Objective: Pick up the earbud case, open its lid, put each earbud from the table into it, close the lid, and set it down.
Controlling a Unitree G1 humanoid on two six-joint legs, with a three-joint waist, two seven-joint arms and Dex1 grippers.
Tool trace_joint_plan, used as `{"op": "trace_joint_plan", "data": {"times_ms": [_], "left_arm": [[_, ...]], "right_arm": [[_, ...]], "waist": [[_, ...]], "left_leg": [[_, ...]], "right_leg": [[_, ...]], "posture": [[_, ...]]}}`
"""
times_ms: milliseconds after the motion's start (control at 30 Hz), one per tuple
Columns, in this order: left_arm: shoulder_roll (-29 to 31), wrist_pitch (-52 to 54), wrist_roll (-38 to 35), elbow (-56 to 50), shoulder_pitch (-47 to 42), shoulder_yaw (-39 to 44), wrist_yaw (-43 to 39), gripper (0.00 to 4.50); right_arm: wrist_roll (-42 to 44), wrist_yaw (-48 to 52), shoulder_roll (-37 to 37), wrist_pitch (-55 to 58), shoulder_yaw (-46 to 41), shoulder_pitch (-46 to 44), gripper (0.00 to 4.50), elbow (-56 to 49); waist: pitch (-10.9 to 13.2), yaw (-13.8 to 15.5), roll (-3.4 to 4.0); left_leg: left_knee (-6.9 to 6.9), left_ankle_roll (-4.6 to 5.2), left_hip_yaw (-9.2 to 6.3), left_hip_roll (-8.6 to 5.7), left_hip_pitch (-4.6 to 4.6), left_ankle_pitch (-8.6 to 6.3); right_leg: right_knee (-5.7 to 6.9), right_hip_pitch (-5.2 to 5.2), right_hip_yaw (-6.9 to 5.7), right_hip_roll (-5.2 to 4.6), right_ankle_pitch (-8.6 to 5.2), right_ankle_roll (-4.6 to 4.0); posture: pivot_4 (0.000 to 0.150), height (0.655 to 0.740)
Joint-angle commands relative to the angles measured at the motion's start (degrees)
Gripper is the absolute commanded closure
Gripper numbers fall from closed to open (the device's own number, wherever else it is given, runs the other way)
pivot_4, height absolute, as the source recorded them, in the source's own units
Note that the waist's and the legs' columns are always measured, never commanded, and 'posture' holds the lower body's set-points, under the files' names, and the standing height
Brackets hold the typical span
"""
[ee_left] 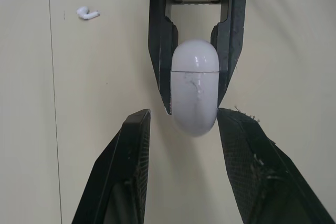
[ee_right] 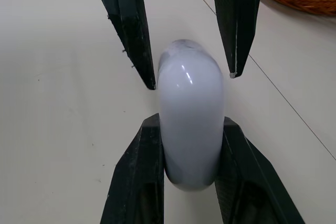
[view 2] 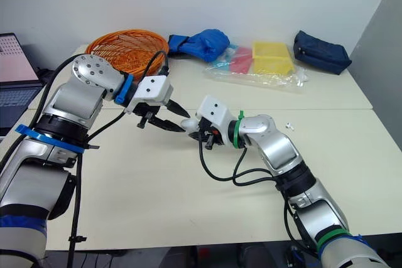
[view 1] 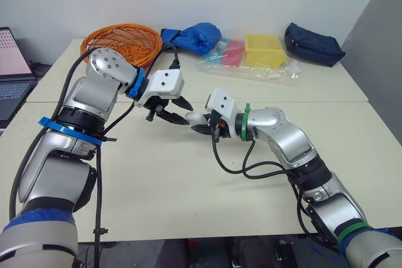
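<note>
Right pincer (ee_right: 189, 125): I see it clamped on the earbud case (ee_left: 194, 90), one black finger pressed to each flat side.
Left pincer (view 1: 183, 112): partly open, its two tips flanking the free end of the case. They sit just beside it; I cannot tell whether either one touches.
Earbud case: white and glossy, held between the two pincers near the middle of the surface (view 1: 188, 186). Its lid is closed and the seam shows as a thin line across the body. The lidded end sits deeper between the right pincer's fingers.
Earbud (ee_left: 87, 13): I see one small white bud lying on the surface, well apart from the case.
Far edge: an orange basket (view 1: 122, 41) on my left, then a blue bag (view 1: 198, 36), a yellow box (view 1: 264, 50) inside clear plastic, and a navy pouch (view 1: 313, 44).
Off the surface: a laptop (view 1: 12, 73) beyond the left edge.
</note>
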Motion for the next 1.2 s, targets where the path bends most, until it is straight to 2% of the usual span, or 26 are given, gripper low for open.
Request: {"op": "trace_joint_plan", "data": {"times_ms": [33, 800, 933, 1200], "left_arm": [[-0.68, -0.55, 0.37, -0.2, -0.62, 2.41, 0.41, 2.47], [-1.53, 1.15, 0.4, -3.98, 1.39, 3.23, -0.52, 2.47], [-1.47, 0.82, 0.83, -3.75, 1.16, 3.06, -0.78, 3.65], [-1.51, 1.16, 1.62, -3.61, 0.66, 2.94, -1.03, 3.75]], "right_arm": [[-0.43, -0.21, 0.16, -0.44, -0.13, -1.65, 3.66, -2.59], [-0.86, 0.21, 1.09, -0.03, -0.8, -2.26, 3.66, -1.83], [-0.92, 0.14, 1.17, -0.12, -0.84, -2.35, 3.66, -1.6], [-1.21, 0.21, 1.06, -0.46, -0.76, -2.51, 3.66, -0.96]], "waist": [[0.0, -0.01, 0.0], [0.0, -0.03, 0.0], [0.0, -0.03, 0.0], [0.0, -0.03, 0.0]], "left_leg": [[0.0, 0.0, 0.01, 0.0, 0.0, 0.0], [0.04, 0.0, -0.01, 0.0, 0.05, 0.0], [0.05, 0.0, -0.02, 0.0, 0.05, 0.0], [0.05, 0.0, -0.01, 0.0, 0.05, 0.0]], "right_leg": [[0.0, 0.0, 0.0, 0.0, 0.0, 0.0], [0.18, -0.01, 0.01, 0.0, 0.0, 0.0], [0.21, -0.01, 0.01, 0.0, 0.0, 0.0], [0.21, -0.01, 0.01, 0.0, 0.0, 0.0]], "posture": [[0.15, 0.74], [0.15, 0.74], [0.15, 0.74], [0.15, 0.74]]}}
